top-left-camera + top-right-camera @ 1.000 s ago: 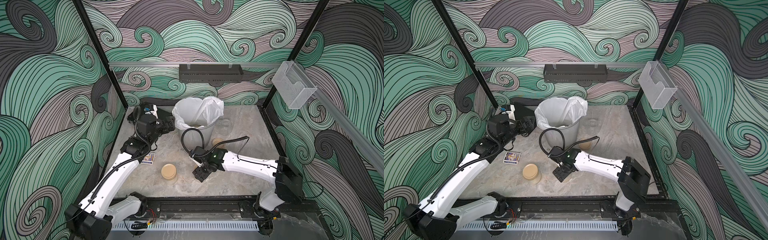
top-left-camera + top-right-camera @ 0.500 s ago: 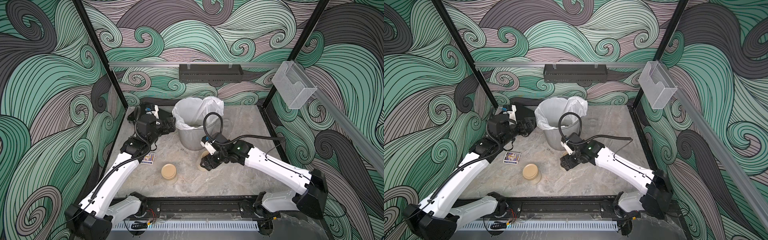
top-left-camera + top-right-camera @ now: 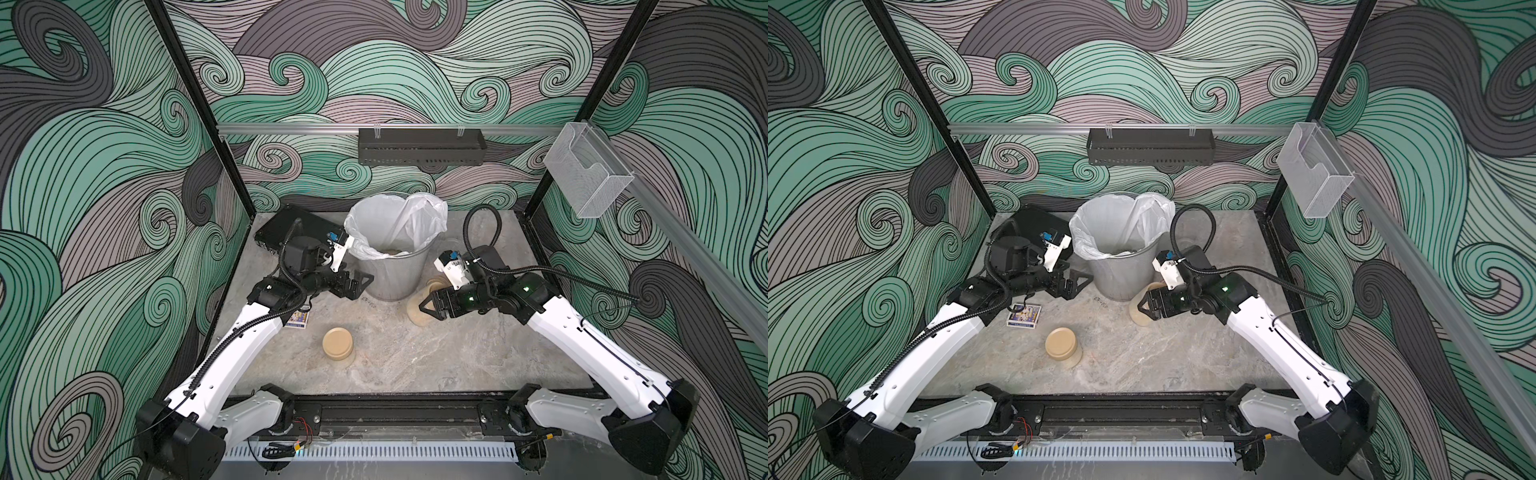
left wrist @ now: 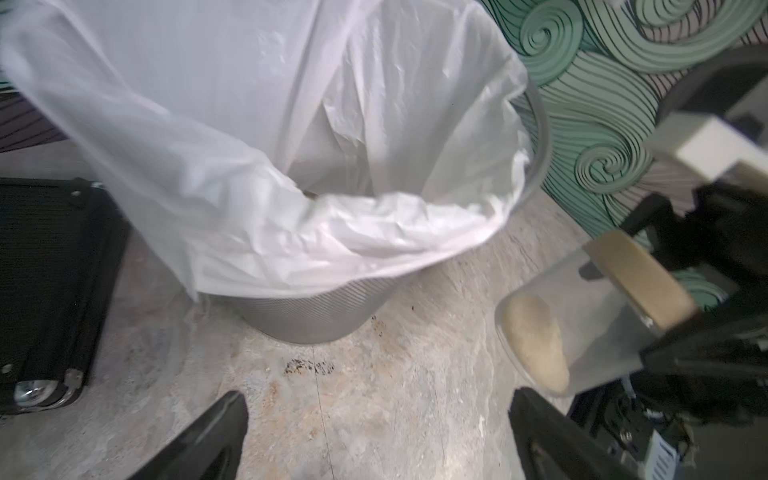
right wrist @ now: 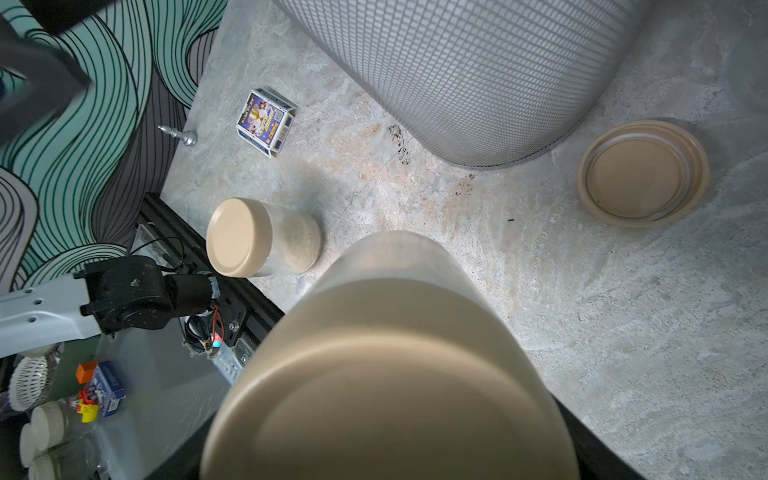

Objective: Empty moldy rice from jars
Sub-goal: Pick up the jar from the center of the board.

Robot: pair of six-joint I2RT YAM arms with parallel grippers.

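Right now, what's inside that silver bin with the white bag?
Looking down in a top view, the bin holds its white liner and a small beige patch at the bottom, probably dumped rice. The liner's folds cover the rest.

Marble-look tabletop (image 3: 457, 357): mesh wastebasket (image 3: 395, 279), lidded jar (image 3: 337, 343), loose lid (image 5: 642, 174), card box (image 3: 1024, 314), black case (image 3: 270, 230)

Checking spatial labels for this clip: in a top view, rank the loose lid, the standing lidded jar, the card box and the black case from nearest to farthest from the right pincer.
From the right pincer and its held jar:
1. Loose lid, just behind it.
2. Lidded jar, front centre.
3. Card box, farther left.
4. Black case, back left corner.
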